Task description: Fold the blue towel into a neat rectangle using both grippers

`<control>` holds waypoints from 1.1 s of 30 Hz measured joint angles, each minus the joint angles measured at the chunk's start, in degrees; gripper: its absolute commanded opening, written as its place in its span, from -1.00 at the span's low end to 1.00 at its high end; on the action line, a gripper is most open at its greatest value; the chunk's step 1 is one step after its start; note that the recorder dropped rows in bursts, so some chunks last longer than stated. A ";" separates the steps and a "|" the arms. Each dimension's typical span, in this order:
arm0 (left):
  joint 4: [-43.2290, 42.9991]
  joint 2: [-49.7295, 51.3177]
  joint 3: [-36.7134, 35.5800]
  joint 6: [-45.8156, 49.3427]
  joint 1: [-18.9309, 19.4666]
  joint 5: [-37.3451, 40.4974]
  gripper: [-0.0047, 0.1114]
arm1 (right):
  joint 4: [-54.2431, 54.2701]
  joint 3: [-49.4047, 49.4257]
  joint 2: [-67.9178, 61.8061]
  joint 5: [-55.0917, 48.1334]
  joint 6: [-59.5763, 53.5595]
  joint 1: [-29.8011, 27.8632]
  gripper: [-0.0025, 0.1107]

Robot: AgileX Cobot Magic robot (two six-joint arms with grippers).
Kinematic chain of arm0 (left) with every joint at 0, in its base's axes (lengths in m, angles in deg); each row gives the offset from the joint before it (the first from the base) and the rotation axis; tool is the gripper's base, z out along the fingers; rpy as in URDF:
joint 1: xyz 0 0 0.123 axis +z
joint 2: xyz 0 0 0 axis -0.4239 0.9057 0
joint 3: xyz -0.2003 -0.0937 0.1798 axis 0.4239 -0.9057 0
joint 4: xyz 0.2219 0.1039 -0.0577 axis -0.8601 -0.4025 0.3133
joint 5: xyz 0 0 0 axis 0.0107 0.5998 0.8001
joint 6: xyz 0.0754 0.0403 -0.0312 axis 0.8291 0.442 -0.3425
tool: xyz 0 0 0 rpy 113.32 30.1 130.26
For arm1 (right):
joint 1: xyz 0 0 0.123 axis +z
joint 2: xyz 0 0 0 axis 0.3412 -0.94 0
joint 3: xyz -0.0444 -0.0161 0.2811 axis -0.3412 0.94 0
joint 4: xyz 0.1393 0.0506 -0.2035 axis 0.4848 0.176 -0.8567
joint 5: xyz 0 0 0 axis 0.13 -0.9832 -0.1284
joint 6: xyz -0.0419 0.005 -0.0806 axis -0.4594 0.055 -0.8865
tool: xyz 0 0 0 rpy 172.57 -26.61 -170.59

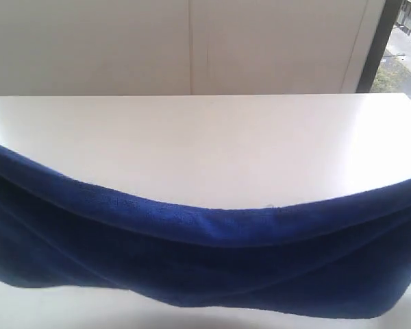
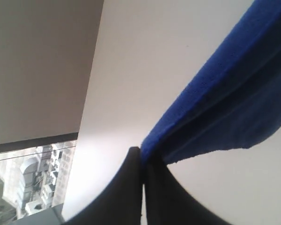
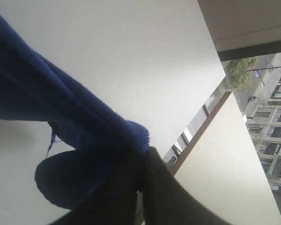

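We have the blue towel (image 1: 205, 253) hanging over the near side of the desk (image 1: 205, 151), long axis running left to right. Left tool (image 2: 142, 157) clamped on its left end, right tool (image 3: 142, 158) clamped on the right end, middle sagging — so neither arm is nearer.

Blue towel (image 1: 205, 257), aloft, doubled, sagging mid-span

White glossy tabletop (image 1: 205, 137), wide, with a soft reflection of light at the far right. Behind its far edge, pale wall panels (image 1: 89, 41) with one thin vertical seam (image 1: 190, 41). At the far right, a dark window frame (image 1: 382, 41); beyond it, a street (image 1: 405, 48) in daylight. In the wrist views, outside the glass, grey buildings (image 2: 33, 178) and a green tree (image 3: 238, 70).
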 measured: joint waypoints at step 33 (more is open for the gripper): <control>3.83 -10.67 -12.66 -10.70 0.00 0.02 -0.92 | 4.02 -1.75 -0.68 -5.50 4.59 0.00 -0.96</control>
